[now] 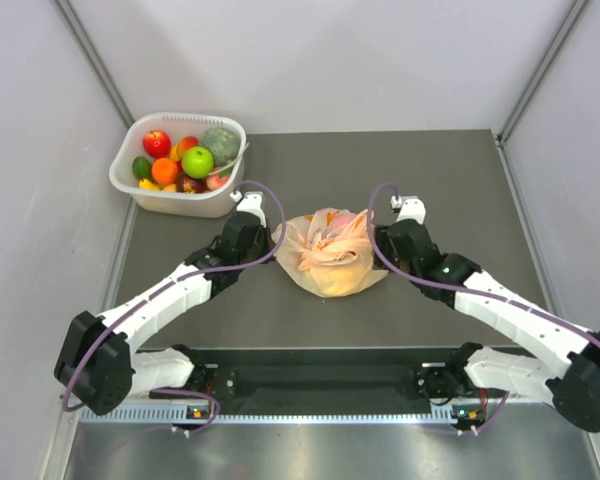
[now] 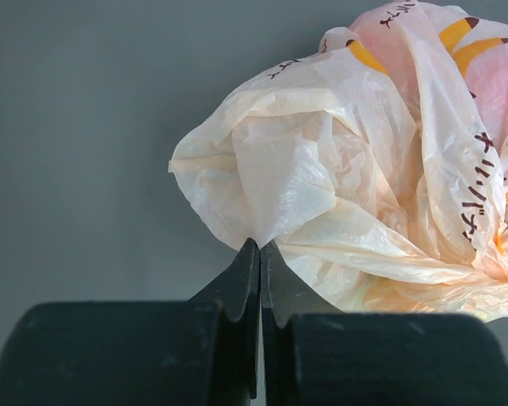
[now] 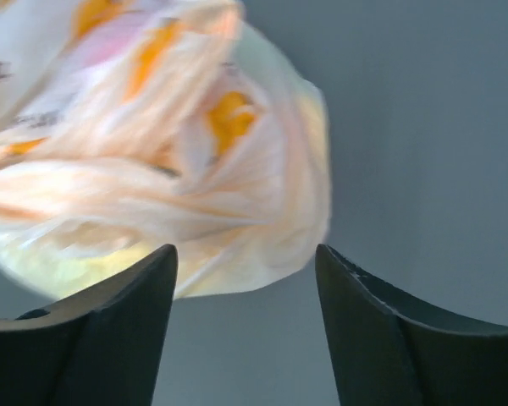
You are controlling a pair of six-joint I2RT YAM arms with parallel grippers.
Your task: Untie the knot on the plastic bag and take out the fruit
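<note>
Bag (image 2: pixel 339 194) nipped in left jaws, beyond right jaws

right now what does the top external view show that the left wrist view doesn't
Only the top view: the white tub of assorted fruit far left, the knot atop the plastic bag, the right gripper at its right side. Only the left wrist: the left gripper shut on a fold of film, and dark lettering printed on it. Both: the peach-orange bag on the table.
</note>
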